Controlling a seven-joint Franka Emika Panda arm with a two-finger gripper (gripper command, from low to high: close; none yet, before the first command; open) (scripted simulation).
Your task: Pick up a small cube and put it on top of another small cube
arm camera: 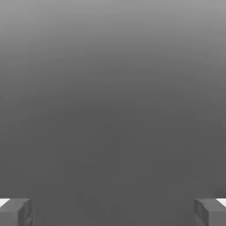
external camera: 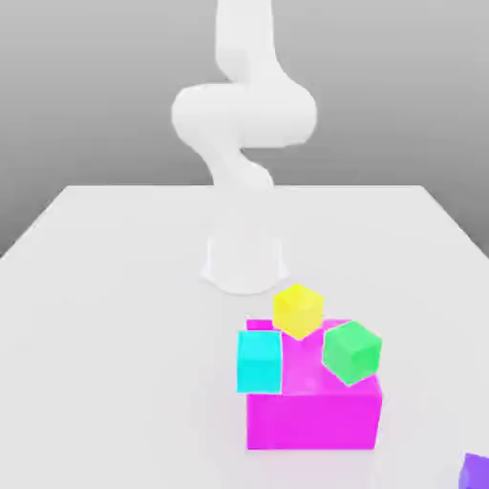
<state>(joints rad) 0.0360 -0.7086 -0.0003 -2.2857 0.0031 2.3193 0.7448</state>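
The small indigo cube (external camera: 475,471) shows only as a corner at the near right edge of the exterior view, on the white table (external camera: 115,315). My gripper (arm camera: 113,212) appears only in the hand view. Its two grey fingertips (arm camera: 15,212) stand wide apart with nothing between them, facing plain grey background. In the exterior view the white arm (external camera: 244,115) rises from its base and leaves the picture at the top, so the hand itself is out of that view, far from the cube.
A large magenta block (external camera: 313,411) sits near the front of the table. A yellow cube (external camera: 298,309) is at its far edge, a cyan cube (external camera: 259,361) on top at its left edge, and a tilted green cube (external camera: 351,351) on its right.
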